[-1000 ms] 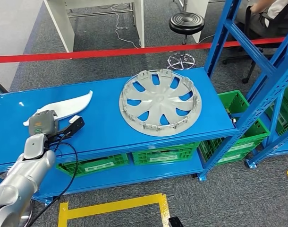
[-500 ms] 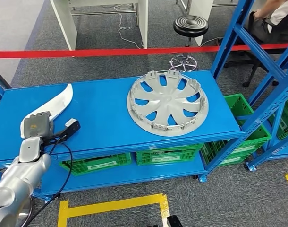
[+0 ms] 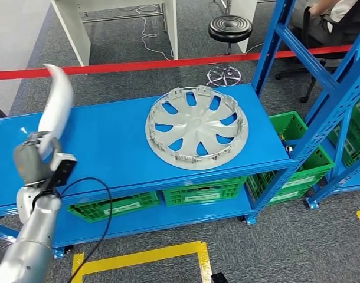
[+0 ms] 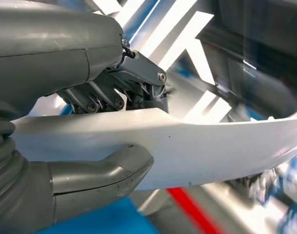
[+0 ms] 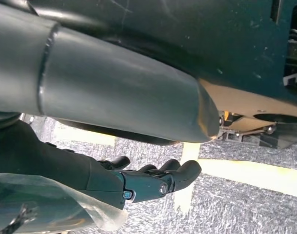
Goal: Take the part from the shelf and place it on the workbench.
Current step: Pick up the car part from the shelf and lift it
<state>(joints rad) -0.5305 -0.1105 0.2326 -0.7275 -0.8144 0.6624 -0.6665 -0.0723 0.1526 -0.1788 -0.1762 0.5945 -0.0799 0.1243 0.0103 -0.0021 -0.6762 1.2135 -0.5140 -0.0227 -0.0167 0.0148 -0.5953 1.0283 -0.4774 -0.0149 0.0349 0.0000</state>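
The part is a long, curved white plastic piece (image 3: 57, 97). My left hand (image 3: 32, 158) grips its lower end at the left of the blue shelf (image 3: 111, 147), and the piece now stands tilted upward above the shelf. In the left wrist view the thumb (image 4: 102, 170) lies against one face of the white part (image 4: 198, 146) and the darker fingers (image 4: 114, 92) close on the other. My right hand (image 5: 147, 183) hangs down over the grey floor with its fingers loosely out, holding nothing.
A silver wheel cover (image 3: 196, 127) lies on the shelf to the right. Green crates (image 3: 205, 191) sit on the lower level and by the blue rack posts (image 3: 276, 41). A red tape barrier (image 3: 169, 63), a black stool (image 3: 229, 28), white table legs and a seated person (image 3: 334, 17) lie beyond.
My left hand has lifted the white part off the shelf and swung it from lying flat to pointing upward. The camera has shifted slightly.
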